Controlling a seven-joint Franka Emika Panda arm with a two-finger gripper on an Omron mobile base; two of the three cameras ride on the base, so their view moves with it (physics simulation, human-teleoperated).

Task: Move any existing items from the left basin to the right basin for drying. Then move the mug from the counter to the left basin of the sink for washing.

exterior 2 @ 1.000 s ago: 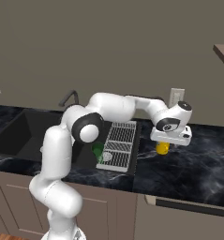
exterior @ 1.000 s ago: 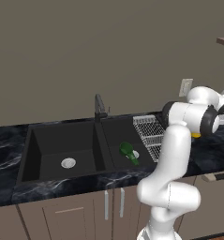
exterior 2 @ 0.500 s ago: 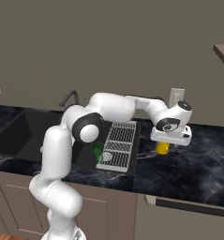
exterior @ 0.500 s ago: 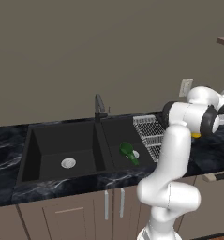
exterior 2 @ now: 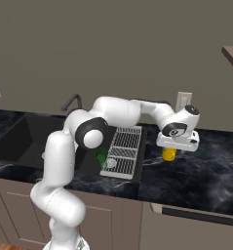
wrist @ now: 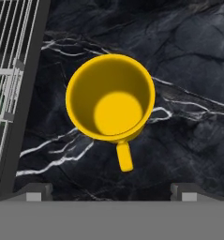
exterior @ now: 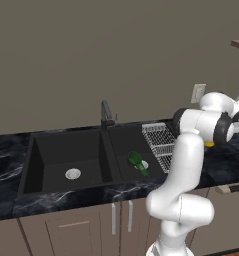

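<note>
The glossy black marble desk (exterior: 11, 155) with white veins is seen running along the wall above light wooden cabinets (exterior: 76, 227). Set into it is the matte-black double-basin sink (exterior: 66, 186) with a dark slim faucet (exterior: 106, 115) at its central divider. The wider left basin (exterior: 56, 152) is shown bare apart from its round silver drain (exterior: 73, 174). In the narrower right basin (exterior: 125, 145) a grey wire rack (exterior 2: 123, 150) is laid along the side nearest the open desk, and the small glossy dark-green bottle (exterior: 136, 161) is seen lying tilted on the basin floor just beside that rack, near the basin's drain.

The white robot arm (exterior 2: 118, 111) is stretched out over the sink and rack to the stretch of desk beyond them. The gripper (exterior 2: 177, 144) is held pointing down directly above the small bright-yellow cylindrical mug (wrist: 110, 97), which stands upright on the desk close to the rack's edge, its mouth open upward and its handle (wrist: 124, 157) turned toward the gripper's side of the hand view. The fingertips (wrist: 36, 191) are set wide apart at either side of the hand view, with nothing between them, and the mug is not touched.
</note>
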